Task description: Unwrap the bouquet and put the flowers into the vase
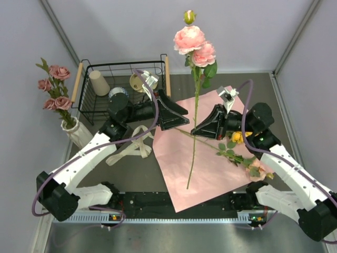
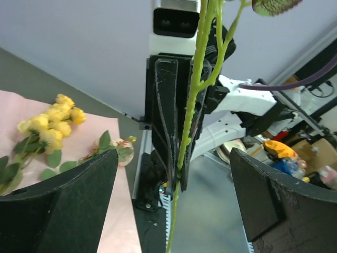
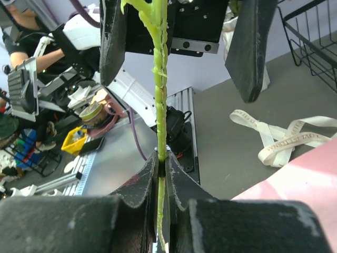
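currently one pink rose stem (image 3: 159,79) stands upright over the middle of the desk (image 1: 131,179). it carries two open pink blooms (image 1: 189,38) and one closed bud (image 1: 189,17) at the top.

the right gripper (image 3: 160,168) is closed tight on this stem, pinching it roughly halfway up, with the lower part hanging free above the wrapping paper (image 1: 210,168). the left gripper (image 2: 174,155) faces it from the other side with its jaws spread wide. the stem runs up just beyond its two fingertips (image 2: 63,200) and touches neither; this gripper holds nothing.

one vase (image 1: 78,133) stands at the left edge of the desk, well apart from both grippers. it holds four mauve blooms (image 1: 59,71) on leafy stems.

one sheet of wrapping paper lies flat, pink side up, from the desk centre towards the front right corner. on it lie one yellow rose stem (image 1: 238,137) and one pale pink bloom (image 1: 256,168), both near the sheet's right edge. one cream ribbon (image 1: 131,147) lies loose on the bare desk just beside the sheet's left edge.

one black wire basket (image 1: 89,105) sits at the rear left corner, with one beige cup (image 1: 99,83) inside it. other items in it are partly hidden by the left arm.

the desk surface is dark grey. plain pale lilac walls close it in at the left, rear and right.
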Robot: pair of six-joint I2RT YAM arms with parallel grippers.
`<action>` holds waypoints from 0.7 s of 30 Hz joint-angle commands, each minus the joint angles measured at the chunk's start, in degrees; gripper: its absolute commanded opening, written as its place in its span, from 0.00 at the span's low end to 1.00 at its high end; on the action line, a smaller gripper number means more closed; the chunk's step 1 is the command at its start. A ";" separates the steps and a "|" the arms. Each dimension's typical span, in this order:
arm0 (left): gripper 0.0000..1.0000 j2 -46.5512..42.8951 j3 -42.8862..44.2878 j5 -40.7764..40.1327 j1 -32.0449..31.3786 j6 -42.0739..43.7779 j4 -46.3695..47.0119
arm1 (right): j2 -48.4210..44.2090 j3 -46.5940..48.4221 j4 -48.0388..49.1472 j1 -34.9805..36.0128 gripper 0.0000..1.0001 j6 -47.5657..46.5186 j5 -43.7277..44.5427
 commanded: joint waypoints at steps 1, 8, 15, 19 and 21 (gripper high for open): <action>0.91 -0.05 -0.39 4.66 -1.18 -5.66 12.64 | 1.07 3.95 0.45 2.44 0.00 -3.93 -2.00; 0.74 2.58 0.05 5.28 -1.89 -7.77 15.02 | 1.77 3.77 -0.34 3.14 0.00 -5.16 -2.44; 0.61 5.92 2.59 5.80 -1.98 -9.35 15.02 | 2.30 5.36 -4.29 3.41 0.00 -7.70 -3.76; 0.47 7.15 3.47 5.36 -1.89 -9.96 14.84 | 2.65 6.67 -8.16 3.50 0.00 -10.96 -3.67; 0.38 8.21 4.52 6.24 -1.98 -10.41 14.58 | 2.39 6.85 -9.56 3.50 0.00 -12.09 -3.41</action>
